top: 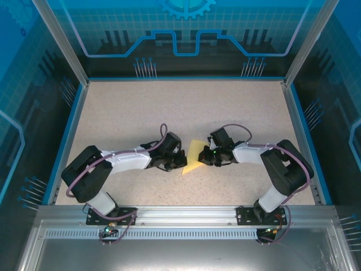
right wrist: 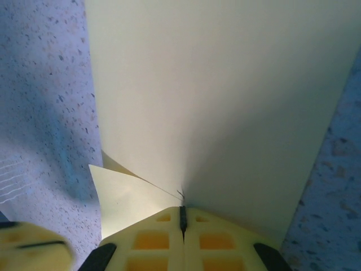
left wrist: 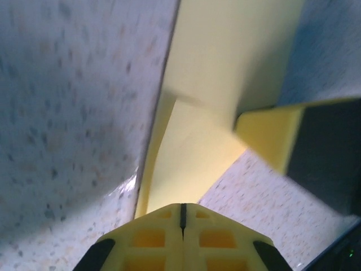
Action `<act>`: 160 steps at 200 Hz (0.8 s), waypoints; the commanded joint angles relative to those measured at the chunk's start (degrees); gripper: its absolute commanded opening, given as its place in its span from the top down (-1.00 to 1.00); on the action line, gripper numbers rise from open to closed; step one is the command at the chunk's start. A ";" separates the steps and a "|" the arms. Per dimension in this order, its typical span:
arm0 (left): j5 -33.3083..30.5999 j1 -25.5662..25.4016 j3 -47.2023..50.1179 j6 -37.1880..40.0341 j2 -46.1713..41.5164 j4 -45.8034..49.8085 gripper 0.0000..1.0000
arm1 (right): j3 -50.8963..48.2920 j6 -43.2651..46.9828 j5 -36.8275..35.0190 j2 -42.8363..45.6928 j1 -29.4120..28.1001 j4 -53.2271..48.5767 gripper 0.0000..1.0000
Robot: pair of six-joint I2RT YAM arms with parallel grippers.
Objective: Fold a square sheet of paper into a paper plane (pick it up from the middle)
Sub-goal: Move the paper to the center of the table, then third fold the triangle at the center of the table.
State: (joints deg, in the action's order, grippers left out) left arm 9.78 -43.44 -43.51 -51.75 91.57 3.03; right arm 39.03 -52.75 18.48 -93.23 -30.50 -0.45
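The pale-yellow sheet of paper (top: 192,158) lies partly folded at the middle of the table, between the two arms. My left gripper (top: 184,160) meets its left edge. In the left wrist view the jaws are shut at the gripper tip (left wrist: 182,206), and the paper (left wrist: 225,68) runs away from it with a raised fold. My right gripper (top: 203,157) meets the paper's right edge. Its jaws (right wrist: 182,210) are shut on the paper (right wrist: 214,101), where a crease ends and a small flap (right wrist: 121,197) sticks out left. The left gripper's yellow finger (left wrist: 271,132) shows past the paper.
The speckled beige table (top: 169,107) has a blue rim (top: 66,135) and clear walls around it. Both arms reach inward low over the table, their bases (top: 110,214) at the near metal rail. Free room lies behind the paper and to both sides.
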 commanded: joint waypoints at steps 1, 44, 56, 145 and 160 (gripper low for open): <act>0.39 -2.06 2.58 -7.18 -0.26 -8.63 1.00 | -0.97 -0.14 1.56 2.59 -0.61 2.84 1.00; -0.54 -2.80 3.52 -8.81 2.28 -10.49 1.00 | -1.83 2.27 5.36 3.51 -1.52 4.75 1.00; -0.96 -2.87 3.67 -8.84 2.47 -9.77 1.00 | -2.02 2.56 5.69 3.20 -2.13 4.75 1.00; -3.19 -2.88 4.65 -7.29 2.60 -6.27 1.00 | -2.47 2.71 5.85 -1.69 -4.65 6.01 1.00; -3.10 -2.79 5.07 -7.51 2.74 -6.83 1.00 | -2.53 2.96 5.98 -2.56 -4.63 6.24 1.00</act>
State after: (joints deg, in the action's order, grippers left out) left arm 7.29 -46.02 -39.83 -59.53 93.19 -3.81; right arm 37.34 -51.09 24.05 -93.97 -34.52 5.19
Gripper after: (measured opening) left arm 0.046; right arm 0.043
